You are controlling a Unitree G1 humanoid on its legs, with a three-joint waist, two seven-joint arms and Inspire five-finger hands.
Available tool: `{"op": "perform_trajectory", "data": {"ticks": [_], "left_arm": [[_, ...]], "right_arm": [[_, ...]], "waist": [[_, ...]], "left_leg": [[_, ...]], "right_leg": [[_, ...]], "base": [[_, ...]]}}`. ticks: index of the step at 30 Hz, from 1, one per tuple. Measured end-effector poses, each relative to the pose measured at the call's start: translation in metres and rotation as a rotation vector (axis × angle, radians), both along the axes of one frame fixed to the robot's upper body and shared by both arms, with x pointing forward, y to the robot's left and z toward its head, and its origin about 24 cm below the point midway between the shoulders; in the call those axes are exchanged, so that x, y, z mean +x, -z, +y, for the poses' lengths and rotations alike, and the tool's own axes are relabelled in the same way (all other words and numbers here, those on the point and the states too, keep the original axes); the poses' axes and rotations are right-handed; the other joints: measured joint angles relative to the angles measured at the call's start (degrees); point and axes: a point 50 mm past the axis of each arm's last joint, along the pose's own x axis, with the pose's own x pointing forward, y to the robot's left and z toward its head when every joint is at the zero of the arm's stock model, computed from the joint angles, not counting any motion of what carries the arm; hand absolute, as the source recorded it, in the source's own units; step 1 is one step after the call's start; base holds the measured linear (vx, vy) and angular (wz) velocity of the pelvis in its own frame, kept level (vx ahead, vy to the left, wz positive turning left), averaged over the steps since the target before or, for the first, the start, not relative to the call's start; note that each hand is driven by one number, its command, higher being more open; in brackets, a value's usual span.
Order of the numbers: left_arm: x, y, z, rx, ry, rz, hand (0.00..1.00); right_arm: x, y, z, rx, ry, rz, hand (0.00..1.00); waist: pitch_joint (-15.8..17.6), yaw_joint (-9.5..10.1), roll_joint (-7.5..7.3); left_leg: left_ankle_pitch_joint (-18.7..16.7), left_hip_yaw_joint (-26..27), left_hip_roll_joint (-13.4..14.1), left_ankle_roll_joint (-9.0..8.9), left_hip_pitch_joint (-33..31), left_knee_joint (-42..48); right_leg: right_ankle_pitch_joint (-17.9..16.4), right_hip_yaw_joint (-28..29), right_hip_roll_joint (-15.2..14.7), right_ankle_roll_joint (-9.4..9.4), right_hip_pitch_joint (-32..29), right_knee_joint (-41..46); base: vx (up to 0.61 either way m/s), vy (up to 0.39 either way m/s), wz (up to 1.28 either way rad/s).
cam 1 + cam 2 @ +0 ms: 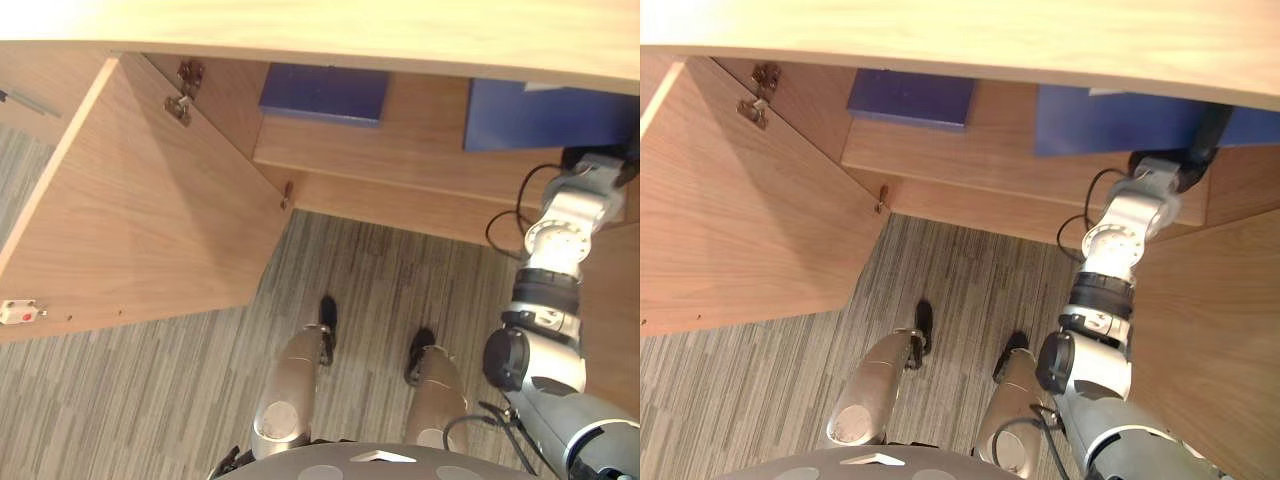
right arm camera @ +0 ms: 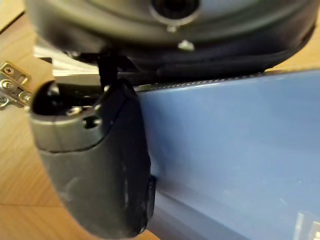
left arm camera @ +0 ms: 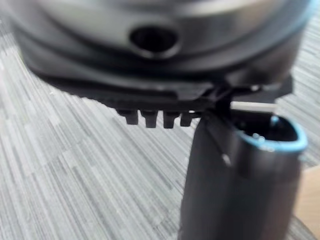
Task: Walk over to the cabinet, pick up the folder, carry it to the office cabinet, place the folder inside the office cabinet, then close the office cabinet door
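A blue folder (image 1: 540, 115) lies on the shelf (image 1: 400, 145) at the right side of the open wooden office cabinet. My right hand (image 1: 1207, 135) reaches in at the folder's right edge. In the right wrist view its thumb (image 2: 100, 170) is pressed against the folder's blue face (image 2: 240, 140), so the hand is shut on it; the other fingers are hidden behind the folder. My left hand (image 3: 240, 180) hangs over grey striped carpet, relaxed and open, holding nothing.
A second blue folder (image 1: 325, 93) lies further left on the same shelf. The cabinet's left door (image 1: 140, 210) stands swung wide open, with hinges (image 1: 182, 95) by its inner edge. The right door (image 1: 1210, 330) stands open beside my right arm. The cabinet top (image 1: 350, 30) overhangs the shelf.
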Motion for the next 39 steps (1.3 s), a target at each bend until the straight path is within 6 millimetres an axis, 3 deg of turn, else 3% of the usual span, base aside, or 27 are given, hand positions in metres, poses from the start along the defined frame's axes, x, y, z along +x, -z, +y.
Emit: {"op": "perform_trajectory", "data": {"ticks": [9, 13, 17, 21, 31, 39], "left_arm": [[0.001, 0.000, 0.000, -0.010, -0.007, -0.024, 1.00], [0.003, -0.001, 0.000, -0.003, -0.015, -0.038, 1.00], [0.007, -0.001, 0.000, -0.006, -0.029, -0.049, 1.00], [0.023, -0.002, -0.001, -0.015, -0.038, -0.090, 1.00], [0.042, -0.004, -0.002, -0.030, -0.093, -0.141, 1.00], [0.050, -0.005, -0.002, -0.031, -0.128, -0.147, 1.00]], "right_arm": [[-0.004, -0.083, -0.030, 0.056, 0.062, -0.157, 0.00], [-0.011, -0.116, -0.031, 0.057, 0.064, -0.228, 0.00], [-0.013, -0.132, -0.028, 0.081, 0.048, -0.262, 0.00], [-0.025, -0.161, -0.027, 0.046, 0.053, -0.330, 0.00], [-0.029, -0.166, -0.029, 0.073, 0.047, -0.373, 0.00], [-0.029, -0.165, -0.029, 0.107, 0.044, -0.398, 0.00]], "waist": [[3.44, 0.48, 2.01], [4.25, 0.55, 3.02], [5.00, 0.57, 3.37], [6.96, 0.85, 3.40], [7.59, 0.66, 2.46], [8.66, 0.19, 0.49]], "left_leg": [[0.19, -0.81, -1.43, 0.29, -4.75, 1.36], [0.20, -0.90, -1.95, 0.32, -8.07, 3.19], [-0.92, -0.65, -2.11, 0.97, -11.06, 6.86], [-1.96, -0.81, -1.81, 0.81, -16.35, 12.33], [-4.73, -1.32, -0.71, -0.08, -25.52, 23.01], [-11.85, -1.77, 2.47, -0.30, -35.23, 42.21]], "right_leg": [[-0.29, -0.85, -2.03, 0.26, -4.42, 2.86], [-0.81, -0.86, -3.02, 0.29, -7.58, 5.22], [-2.19, -0.20, -3.93, 0.16, -10.48, 9.15], [-3.49, 1.12, -4.20, 0.38, -15.57, 14.13], [-6.70, 3.32, -4.23, 0.63, -23.96, 23.46], [-12.73, 7.33, -3.08, 0.13, -33.11, 40.04]], "base": [[0.00, -0.004, 0.11], [-0.01, -0.003, 0.12], [-0.02, -0.020, 0.09], [-0.07, -0.015, 0.04], [-0.10, 0.011, 0.00], [-0.10, 0.035, -0.13]]}}
